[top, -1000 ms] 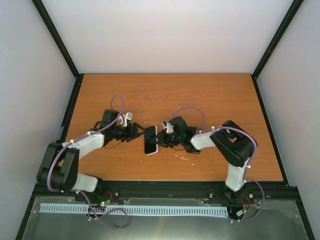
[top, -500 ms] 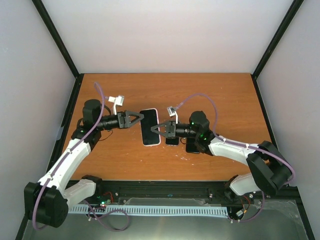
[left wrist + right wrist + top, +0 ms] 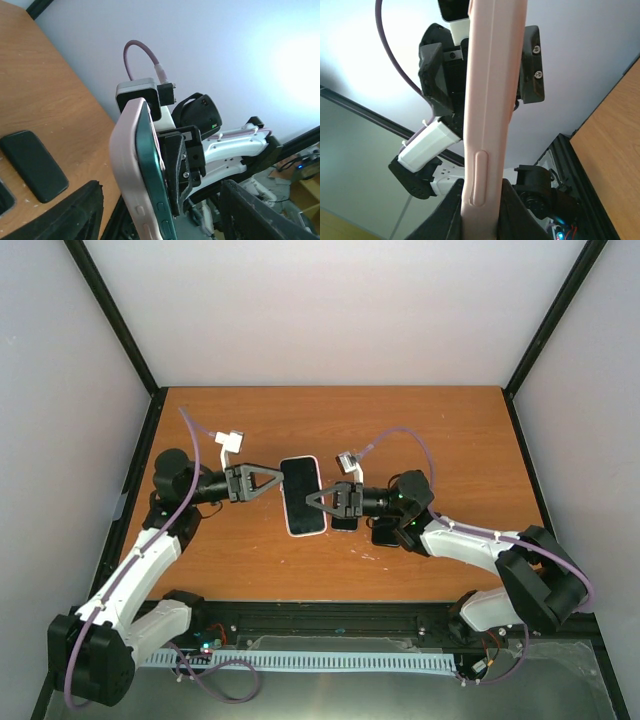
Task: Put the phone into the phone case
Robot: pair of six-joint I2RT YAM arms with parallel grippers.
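The right jaws are pinching narrowly on the phone case [image 3: 303, 532], gripping its right long edge and holding it off the table [image 3: 420, 430]. In the right wrist view the two fingers [image 3: 449, 216] are pressing on either face of the pink case [image 3: 490, 100], which is rising straight up out of them, edge-on to the camera.

The left jaws are standing wide, and nothing is clamped in them. In the left wrist view their fingers [image 3: 70, 216] are sitting well out to either side, and the case [image 3: 126, 165] is lying in the gap between them without touching either one. From above, the left fingertips are reaching the far left corner of the case.

The phone [image 3: 300, 490] is lying inside the case, its dark screen facing up to the top camera and the pale rim showing all round it. In the left wrist view the phone's teal side [image 3: 150, 167] is showing well proud of the pink shell; it is not seated fully.

The cased phone is hanging at the middle of the scene, between the two arms, with its long axis running near to far.

A dark flat slab [image 3: 345, 523] is lying on the table just right of the case, under the right arm, and a second one [image 3: 384, 533] is lying beside it, farther right.
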